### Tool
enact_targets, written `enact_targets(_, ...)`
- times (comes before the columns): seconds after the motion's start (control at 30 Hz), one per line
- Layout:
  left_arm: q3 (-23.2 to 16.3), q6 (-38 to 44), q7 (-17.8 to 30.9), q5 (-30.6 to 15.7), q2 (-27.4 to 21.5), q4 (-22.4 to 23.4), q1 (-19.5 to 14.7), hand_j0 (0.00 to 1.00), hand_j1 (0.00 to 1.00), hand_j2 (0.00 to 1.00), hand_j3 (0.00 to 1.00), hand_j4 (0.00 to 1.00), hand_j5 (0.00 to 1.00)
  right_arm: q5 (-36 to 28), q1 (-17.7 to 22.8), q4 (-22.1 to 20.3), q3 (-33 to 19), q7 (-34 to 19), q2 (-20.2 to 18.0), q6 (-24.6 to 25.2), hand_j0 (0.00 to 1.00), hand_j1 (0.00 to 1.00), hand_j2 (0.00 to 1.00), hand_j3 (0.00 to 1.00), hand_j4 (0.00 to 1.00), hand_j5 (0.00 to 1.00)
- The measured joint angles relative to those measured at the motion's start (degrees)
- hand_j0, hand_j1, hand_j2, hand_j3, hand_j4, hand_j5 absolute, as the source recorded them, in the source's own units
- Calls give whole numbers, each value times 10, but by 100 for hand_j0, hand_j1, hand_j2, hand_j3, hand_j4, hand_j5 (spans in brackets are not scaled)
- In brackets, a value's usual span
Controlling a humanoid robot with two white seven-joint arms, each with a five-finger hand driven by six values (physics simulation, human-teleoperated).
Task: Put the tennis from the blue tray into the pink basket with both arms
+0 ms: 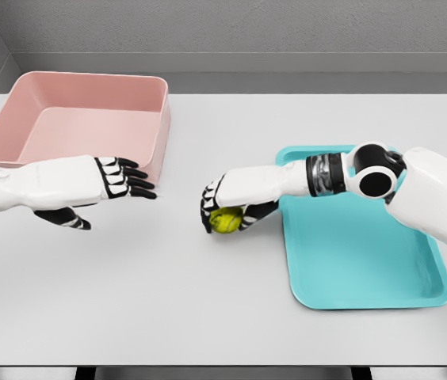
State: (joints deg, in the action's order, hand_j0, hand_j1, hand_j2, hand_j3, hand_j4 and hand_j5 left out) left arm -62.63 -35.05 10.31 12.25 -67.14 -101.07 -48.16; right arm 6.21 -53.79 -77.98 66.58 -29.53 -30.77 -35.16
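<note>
The yellow tennis ball (225,220) is held in the curled fingers of the right hand (227,210), over the white worktop (208,317) between the blue tray (366,261) and the pink basket (81,127). The left hand (116,180) is spread wide and holds nothing, just beside the basket. A pass between the 2 hands seems to be next, so the ball must be brought closer.

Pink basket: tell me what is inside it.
The pink basket looks empty; its bare floor shows. The left hand covers part of its front wall and hides the floor's near edge. The ball is outside, in the right hand.
</note>
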Motion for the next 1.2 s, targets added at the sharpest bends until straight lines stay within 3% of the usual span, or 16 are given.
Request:
enact_targets(0.33, 1, 0, 0, 1, -13, 0, 0, 100, 100, 100, 100, 100, 100, 1, -2, 36, 27, -13, 63, 0, 51, 51, 51, 51, 51, 51)
enact_targets(0.93, 31, 0, -10, 1, 6, 0, -2, 100, 100, 100, 100, 100, 100, -1, -5, 80, 44, -14, 89, 1, 55, 55, 55, 55, 55, 55)
enact_targets(0.97, 31, 0, -10, 1, 6, 0, -2, 100, 100, 100, 100, 100, 100, -2, -5, 81, 45, -14, 90, 1, 65, 65, 65, 65, 65, 65)
enact_targets(1.0, 32, 0, -9, 1, 6, 0, -4, 100, 100, 100, 100, 100, 100, -2, -5, 82, 45, -14, 90, 1, 93, 93, 93, 93, 93, 93)
enact_targets(1.03, 32, 0, -9, 2, 7, 0, -4, 100, 100, 100, 100, 100, 100, -1, -4, 82, 46, -12, 91, 1, 100, 100, 100, 100, 100, 100)
enact_targets(1.2, 31, 0, 33, 46, -7, 0, -4, 100, 100, 100, 100, 100, 100, 0, -5, 80, 47, -10, 95, 0, 100, 100, 100, 100, 100, 100)
